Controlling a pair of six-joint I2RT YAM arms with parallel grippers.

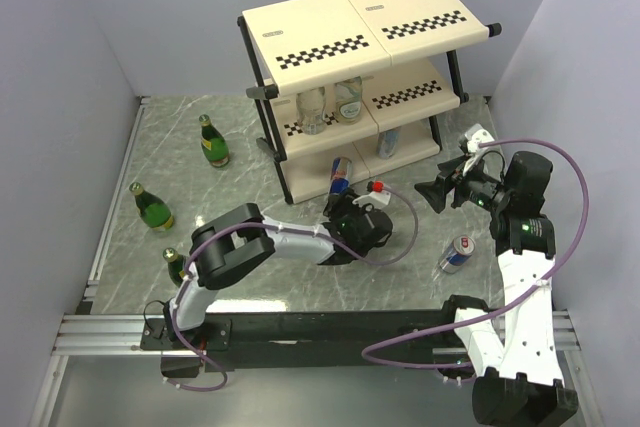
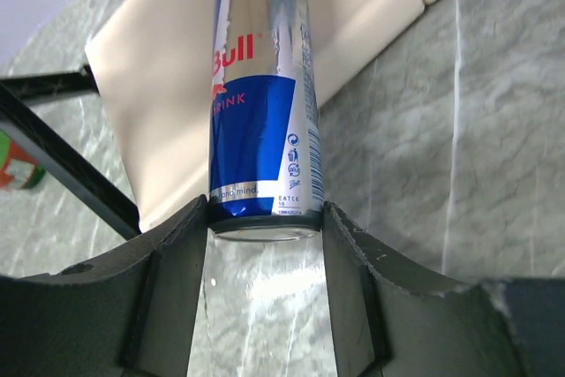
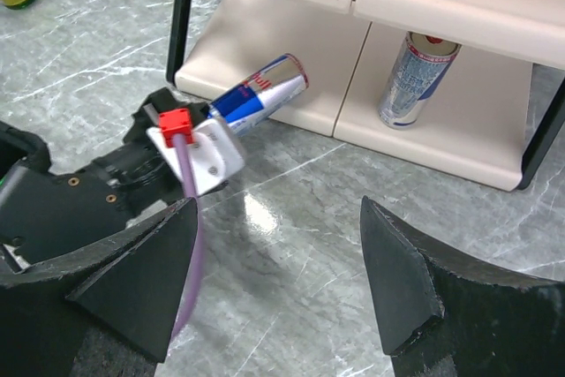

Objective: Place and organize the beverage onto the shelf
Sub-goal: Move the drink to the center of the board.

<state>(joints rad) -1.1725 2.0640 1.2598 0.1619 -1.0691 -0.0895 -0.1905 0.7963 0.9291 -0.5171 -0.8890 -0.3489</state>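
Five bottles (image 1: 212,142) (image 1: 153,209) (image 1: 176,265) (image 1: 312,112) (image 1: 349,102), three cans (image 1: 341,173) (image 1: 389,143) (image 1: 455,254), one shelf (image 1: 320,37)

Bright, even overhead light fills all three views, leaving only soft shadows beneath the cream checkered three-tier shelf (image 1: 330,32). The glossy grey marbled surface (image 3: 261,211) carries a white glare patch, and the slim silver-and-blue can (image 2: 260,103) gleams, sharply focused.

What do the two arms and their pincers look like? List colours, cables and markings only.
The left arm and right arm have white links between bulky black joints, each trailed by a looping purple cable. The left wrist carries a white plate with a red plug. The left pincer and right pincer have matte black, wedge-shaped fingers. No lettering is readable.
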